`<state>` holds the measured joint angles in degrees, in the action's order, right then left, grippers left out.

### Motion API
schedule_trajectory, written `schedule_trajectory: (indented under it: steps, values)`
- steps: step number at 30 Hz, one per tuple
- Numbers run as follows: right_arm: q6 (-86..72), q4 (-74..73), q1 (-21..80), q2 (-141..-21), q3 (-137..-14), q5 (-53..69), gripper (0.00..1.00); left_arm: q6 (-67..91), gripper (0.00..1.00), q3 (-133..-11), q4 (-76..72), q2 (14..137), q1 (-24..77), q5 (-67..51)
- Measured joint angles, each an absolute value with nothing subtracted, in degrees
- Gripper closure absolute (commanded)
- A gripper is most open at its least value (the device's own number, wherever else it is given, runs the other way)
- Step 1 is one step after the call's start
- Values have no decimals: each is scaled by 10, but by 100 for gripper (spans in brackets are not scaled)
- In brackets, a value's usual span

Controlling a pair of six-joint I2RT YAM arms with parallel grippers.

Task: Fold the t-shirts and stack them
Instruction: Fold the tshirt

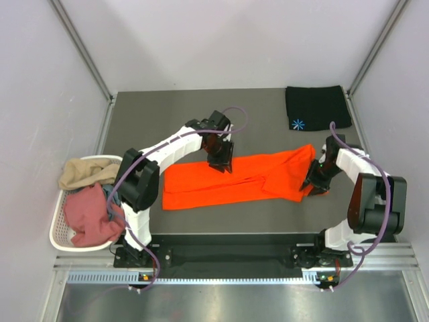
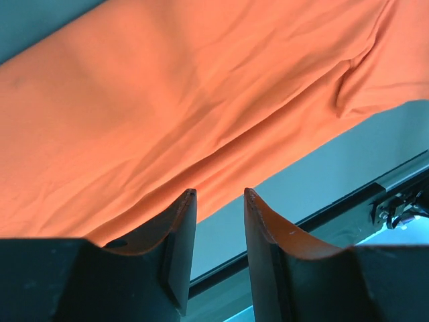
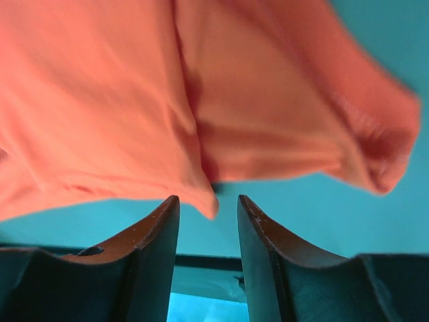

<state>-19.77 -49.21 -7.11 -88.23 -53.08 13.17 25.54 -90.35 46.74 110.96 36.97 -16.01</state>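
The orange t-shirt lies folded lengthwise into a long strip across the middle of the dark table. My left gripper hovers over its far edge left of centre; in the left wrist view the jaws stand open with an edge of the shirt and table between them and orange cloth beyond. My right gripper sits at the shirt's right end, open, with a loose corner of orange cloth hanging just past its fingertips, not pinched. A folded black t-shirt with a light-blue starburst lies at the back right.
A white slotted basket at the left edge holds a tan shirt and a dusty pink shirt. A black rail runs along the near table edge between the arm bases. Walls enclose the table on three sides.
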Motion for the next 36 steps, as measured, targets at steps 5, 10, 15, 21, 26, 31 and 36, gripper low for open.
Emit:
schedule_trajectory:
  steps: [5, 10, 15, 21, 26, 31, 36]
  values:
    - [-206, -490, -66, -836, -479, 153, 59, 258, 61, -890, 466, 1104, 371, -167]
    - [-208, -479, -60, -832, -452, 164, 60, 259, 62, -898, 468, 1104, 376, -174]
    - [-208, -459, -57, -832, -431, 169, 62, 264, 62, -908, 467, 1104, 376, -177]
    - [-205, -440, -57, -836, -428, 171, 81, 272, 62, -908, 467, 1104, 376, -177]
    - [-205, -437, -57, -838, -429, 177, 100, 276, 62, -908, 467, 1104, 376, -177]
    - [-208, -458, -56, -839, -473, 188, 100, 280, 62, -908, 467, 1104, 372, -177]
    - [-220, -464, -56, -865, -555, 210, 100, 284, 62, -908, 467, 1104, 363, -176]
